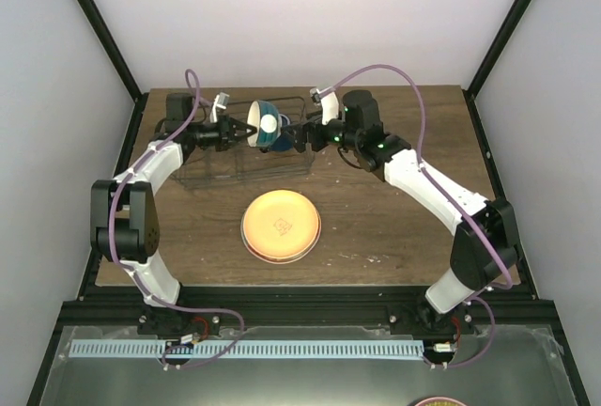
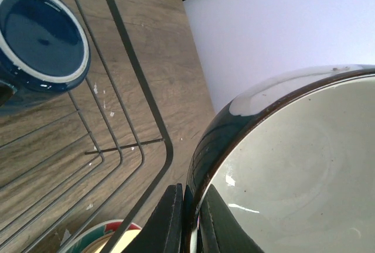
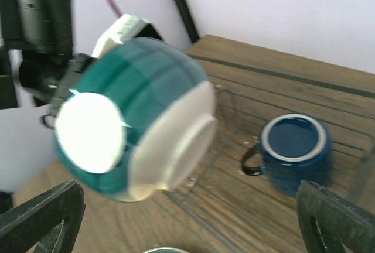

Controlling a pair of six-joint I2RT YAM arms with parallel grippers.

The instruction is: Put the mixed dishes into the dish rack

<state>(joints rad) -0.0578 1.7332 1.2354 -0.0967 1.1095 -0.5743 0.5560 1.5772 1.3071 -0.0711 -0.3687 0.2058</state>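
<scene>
the dish rack (image 1: 207, 176), a low rectangular basket of thin grey wire, sits at the far side of the brown wood-grain worktop (image 1: 394, 209). the round, glossy orange-yellow plate (image 1: 281, 226) lies flat on the worktop, nearer than the rack and apart from it. a sliver of the mint-green plate (image 2: 99, 238) with its red edge shows past a rack corner; whether it is inside i cannot tell. the white-and-teal bowl (image 1: 268, 127), ribbed outside and smooth off-white inside, hangs tipped on its side above the rack. the dark blue mug (image 3: 293, 153) stands upside down inside the rack. the left gripper (image 2: 190, 197) is clenched on the bowl's rim. the right gripper (image 3: 190, 206) is released, its jaws spread wide.
</scene>
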